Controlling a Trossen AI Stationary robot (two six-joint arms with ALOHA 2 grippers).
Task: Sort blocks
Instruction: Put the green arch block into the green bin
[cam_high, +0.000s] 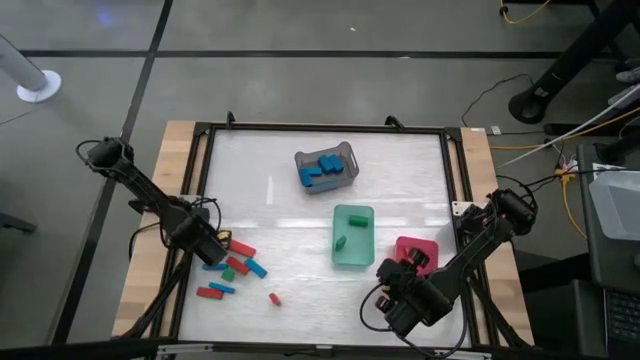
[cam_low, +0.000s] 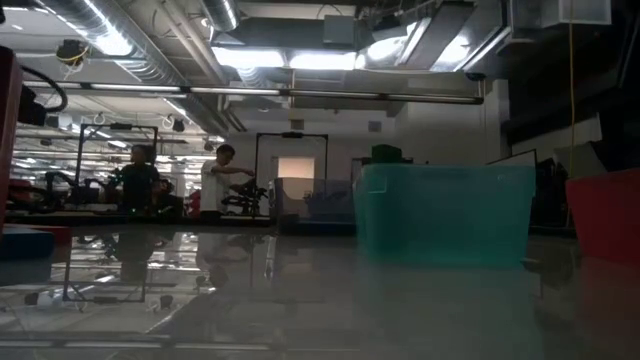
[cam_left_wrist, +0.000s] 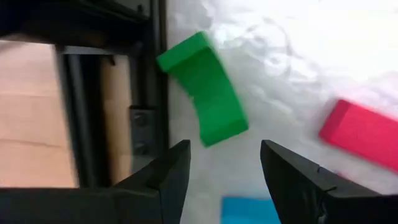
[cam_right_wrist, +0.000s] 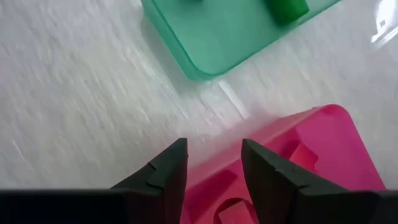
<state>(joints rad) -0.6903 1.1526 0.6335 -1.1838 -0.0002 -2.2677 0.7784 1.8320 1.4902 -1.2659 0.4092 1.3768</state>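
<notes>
White tabletop (cam_high: 300, 190), black-framed. Blocks (cam_high: 236, 268) scattered at its left edge; left gripper (cam_left_wrist: 221, 171) above them, jaws part open, empty. Right gripper (cam_right_wrist: 211, 165) over red tray (cam_right_wrist: 323, 149), jaws apart, empty. Workshop behind; no legible writing.

The left arm reaches from the table's far left edge diagonally toward the near middle-left, its wrist bent down so the left gripper (cam_high: 212, 250) hangs low over the surface, fingers (cam_left_wrist: 171, 174) parted with a clear gap. The right arm comes from the right edge and folds back toward the near right, its right gripper (cam_high: 412, 262) pointing downward, its two dark fingers (cam_right_wrist: 168, 171) likewise apart.
</notes>
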